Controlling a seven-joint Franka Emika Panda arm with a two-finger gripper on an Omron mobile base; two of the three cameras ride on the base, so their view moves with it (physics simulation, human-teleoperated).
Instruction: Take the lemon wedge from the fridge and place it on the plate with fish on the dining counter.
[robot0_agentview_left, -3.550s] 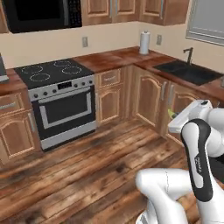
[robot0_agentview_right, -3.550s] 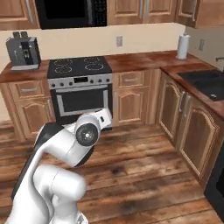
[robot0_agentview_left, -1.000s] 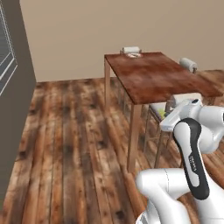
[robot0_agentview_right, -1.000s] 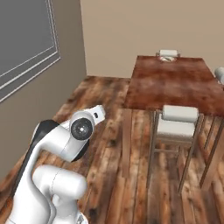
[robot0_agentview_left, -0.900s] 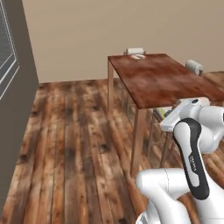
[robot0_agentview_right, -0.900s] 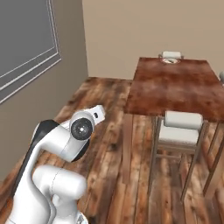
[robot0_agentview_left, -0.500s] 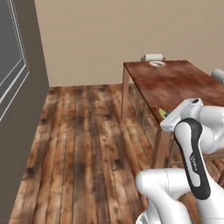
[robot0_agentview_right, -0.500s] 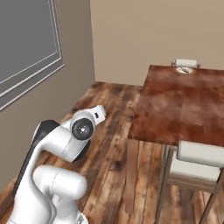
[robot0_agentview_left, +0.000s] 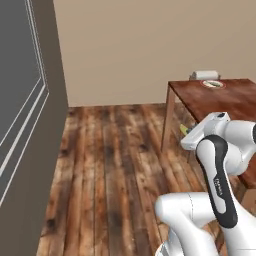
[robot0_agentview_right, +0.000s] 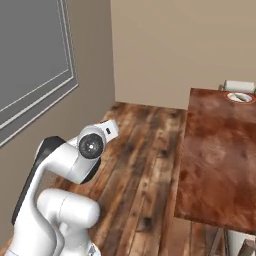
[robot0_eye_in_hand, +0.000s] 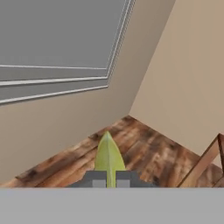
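My gripper (robot0_eye_in_hand: 110, 180) is shut on the lemon wedge (robot0_eye_in_hand: 108, 155), a thin yellow-green sliver that sticks up between the two dark fingertips (robot0_eye_in_hand: 98, 180). From the left base, the lemon wedge (robot0_agentview_left: 183, 129) peeks out at the end of the white hand, beside the left edge of the dining counter (robot0_agentview_left: 235, 102). The plate with fish (robot0_agentview_left: 212, 83) sits at the counter's far end, well beyond the hand. In the right base view the plate with fish (robot0_agentview_right: 240, 97) lies at the far edge of the dining counter (robot0_agentview_right: 220, 155). The fridge is out of view.
A grey panelled surface (robot0_agentview_left: 20, 115) with pale trim lines runs along the left wall. A white stool cushion (robot0_agentview_left: 204, 75) stands behind the counter's far end. Brown plank floor (robot0_agentview_left: 115, 150) stretches open between the wall and the counter. A beige wall closes the back.
The whole picture has shifted as the base moved: the dining counter has slid to the right edge and the grey wall panel has come in on the left. The gripper stays shut on the wedge.
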